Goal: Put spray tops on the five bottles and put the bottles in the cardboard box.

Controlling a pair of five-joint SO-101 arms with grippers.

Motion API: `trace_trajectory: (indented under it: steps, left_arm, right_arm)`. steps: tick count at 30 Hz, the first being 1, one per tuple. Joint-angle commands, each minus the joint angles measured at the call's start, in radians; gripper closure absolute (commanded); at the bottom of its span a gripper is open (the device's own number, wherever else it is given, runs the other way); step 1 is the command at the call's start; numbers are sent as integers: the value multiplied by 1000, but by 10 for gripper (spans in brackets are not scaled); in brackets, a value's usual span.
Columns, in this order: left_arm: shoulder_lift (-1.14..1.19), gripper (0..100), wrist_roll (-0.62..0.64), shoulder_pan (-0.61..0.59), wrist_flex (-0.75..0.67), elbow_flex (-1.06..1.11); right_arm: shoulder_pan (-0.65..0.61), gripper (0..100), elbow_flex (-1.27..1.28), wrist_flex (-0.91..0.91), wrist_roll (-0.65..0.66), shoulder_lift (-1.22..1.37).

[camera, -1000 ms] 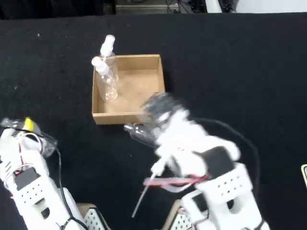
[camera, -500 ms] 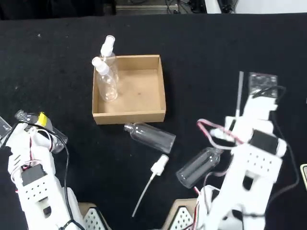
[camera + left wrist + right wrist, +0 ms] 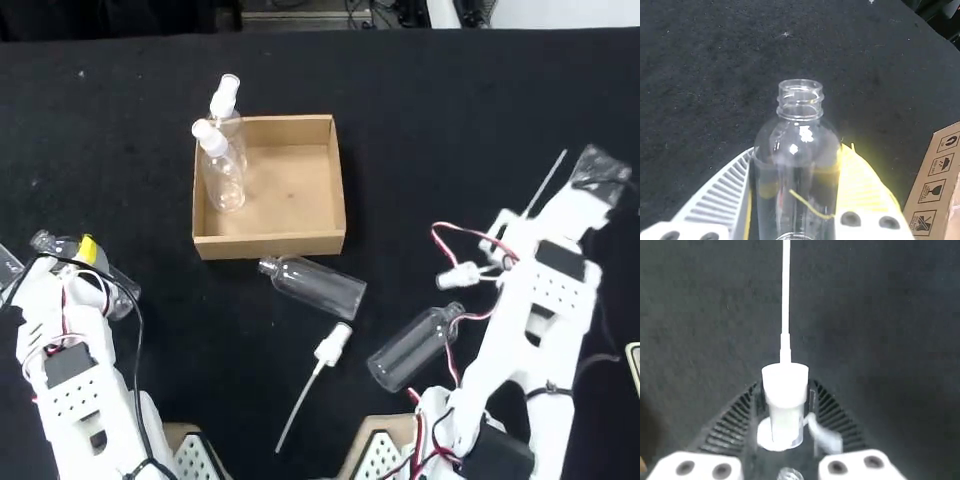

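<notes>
We see an open cardboard box with two sprayer-topped clear bottles upright at its far left corner — one bottle inside, the rear bottle at the rim. Two uncapped bottles lie on their sides: the near-box bottle just in front of the box, the second lying bottle farther out, with a loose spray top near them. The left gripper clamps an uncapped held bottle; the right gripper clamps a held spray top.
</notes>
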Motion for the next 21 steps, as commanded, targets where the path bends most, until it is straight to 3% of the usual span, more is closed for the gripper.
trace_trajectory:
  steps: [1, 9, 16, 21]
  left_arm:
    - [-23, 967, -2, -10, -25, -18]
    - [-23, 967, -2, -10, -25, -18]
    - [-23, 967, -2, -5, -25, -19]
    - [-23, 967, -2, -8, -25, -21]
  right_arm:
    - [-55, 986, -157, -18, -15, -5]
    - [-87, 986, -349, 118, -15, 1]
    - [29, 986, -435, 124, -15, 1]
    - [43, 986, -455, 132, -9, 1]
